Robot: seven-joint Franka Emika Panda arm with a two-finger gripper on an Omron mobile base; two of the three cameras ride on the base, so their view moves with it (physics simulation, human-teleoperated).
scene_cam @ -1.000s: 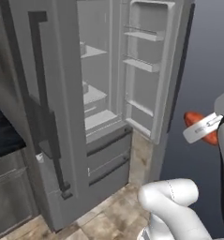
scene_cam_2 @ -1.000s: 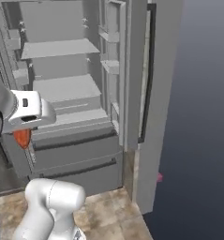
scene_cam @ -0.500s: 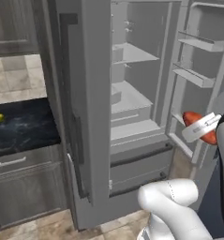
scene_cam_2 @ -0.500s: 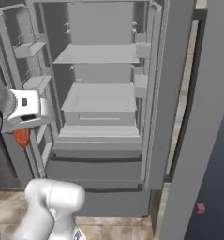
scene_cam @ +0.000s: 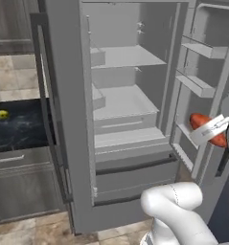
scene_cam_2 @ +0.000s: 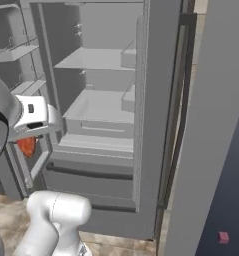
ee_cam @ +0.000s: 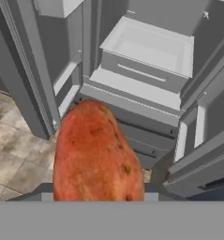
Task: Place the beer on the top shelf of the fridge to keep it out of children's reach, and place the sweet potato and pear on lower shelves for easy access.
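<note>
The sweet potato, an elongated orange-red tuber, is sitting in my jaws, which are spread wide around it, out in front of the open grey fridge. I am judging this as the carrying step for the tuber. Next I am needing to reach it in over one of the pale grey-white lower shelves, clear of the door bins, then let go. The small yellow-green pear is waiting on the dark counter beside the fridge.
</note>
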